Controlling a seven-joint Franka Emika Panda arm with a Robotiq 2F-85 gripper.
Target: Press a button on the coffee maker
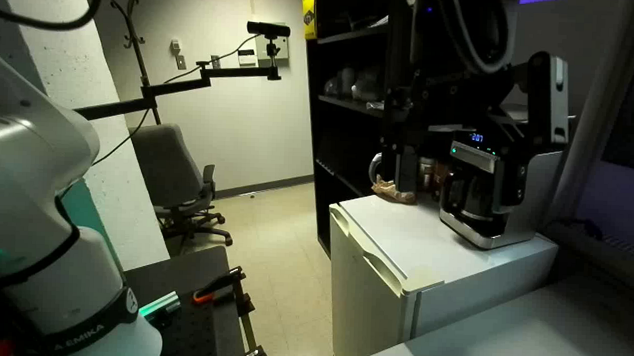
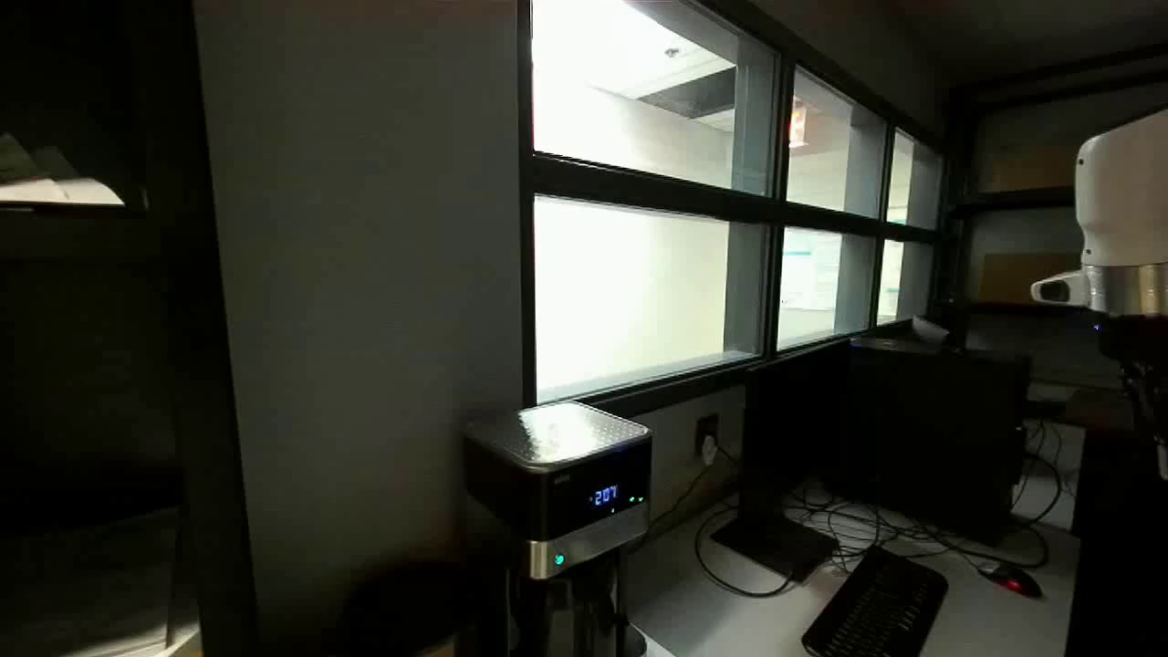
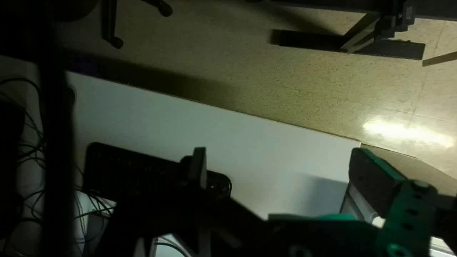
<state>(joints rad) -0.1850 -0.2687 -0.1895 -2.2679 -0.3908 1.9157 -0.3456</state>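
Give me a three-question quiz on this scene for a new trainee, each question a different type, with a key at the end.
1. Short answer: In an exterior view, what does the coffee maker stand on?
2. True or false: In the wrist view, the claw is open.
3. Multiple choice: The blue digits on the machine's display read a) 115, b) 207, c) 930.

Key:
1. A white cabinet.
2. True; its jaws stand apart.
3. b.

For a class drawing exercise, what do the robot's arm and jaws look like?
The Franka Emika Panda arm is white and smoothly rounded, with a black band lettered EMIKA in white and a silvery collar. It carries a thick, looping dark cable. The jaws are mostly black and angular, with some grey.
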